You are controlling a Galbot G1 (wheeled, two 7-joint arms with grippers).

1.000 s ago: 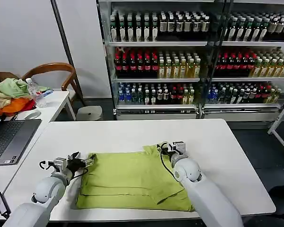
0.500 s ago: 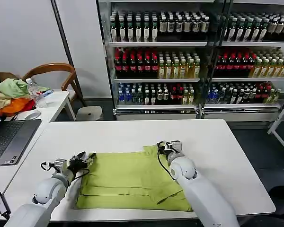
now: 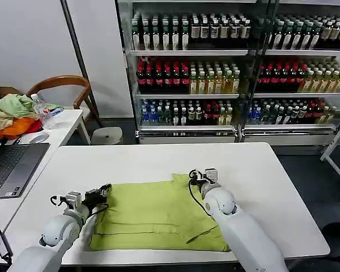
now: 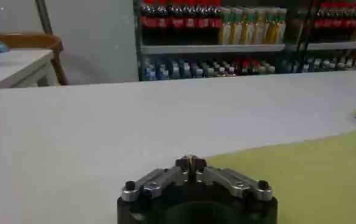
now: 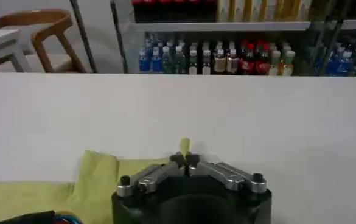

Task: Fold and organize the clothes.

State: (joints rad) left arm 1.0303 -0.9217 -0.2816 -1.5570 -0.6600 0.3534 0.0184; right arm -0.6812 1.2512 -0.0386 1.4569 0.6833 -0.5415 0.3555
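The clothes, a lime yellow-green T-shirt, lie folded flat on the white table, toward its near edge. My left gripper sits at the shirt's far left corner. Its jaws are shut, with a thin sliver of yellow fabric between the tips; the shirt stretches away beside it. At the far right corner my right gripper is shut as well. A small tuft of the shirt pokes out past its tips.
A side table on the left holds a laptop, a heap of pale green and orange garments and a water bottle. A wooden chair stands behind it. Shelves of bottles line the back.
My left gripper has closed on the shirt's far left corner, and the far edge lies almost as before. My right gripper has barely shifted.
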